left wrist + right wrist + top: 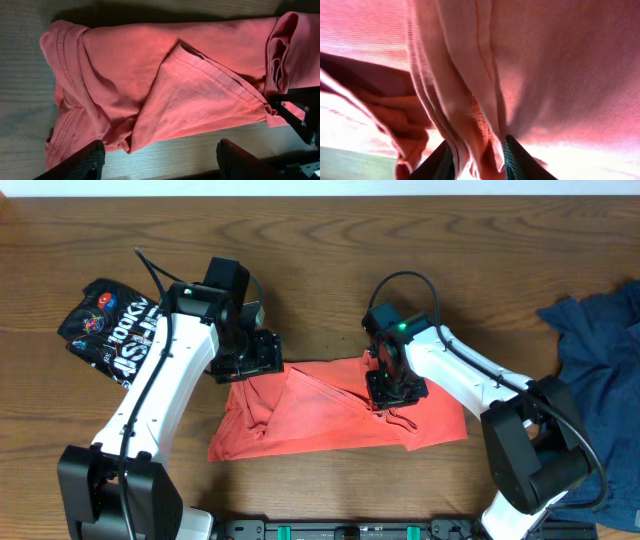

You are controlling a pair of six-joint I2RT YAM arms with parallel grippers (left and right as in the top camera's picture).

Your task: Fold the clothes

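Observation:
A red shirt (320, 415) lies crumpled on the wooden table, partly folded over itself. My left gripper (250, 365) hovers at its upper left edge, open and empty; in the left wrist view the fingers (160, 160) straddle bare wood just off the red shirt (150, 85). My right gripper (393, 392) is down on the shirt's right part, shut on a bunched fold of the red shirt (480, 100), which hangs between the fingers (479, 160) in the right wrist view.
A folded black printed garment (110, 330) lies at the far left. A heap of blue clothes (600, 360) sits at the right edge. Bare table top lies just below the red shirt.

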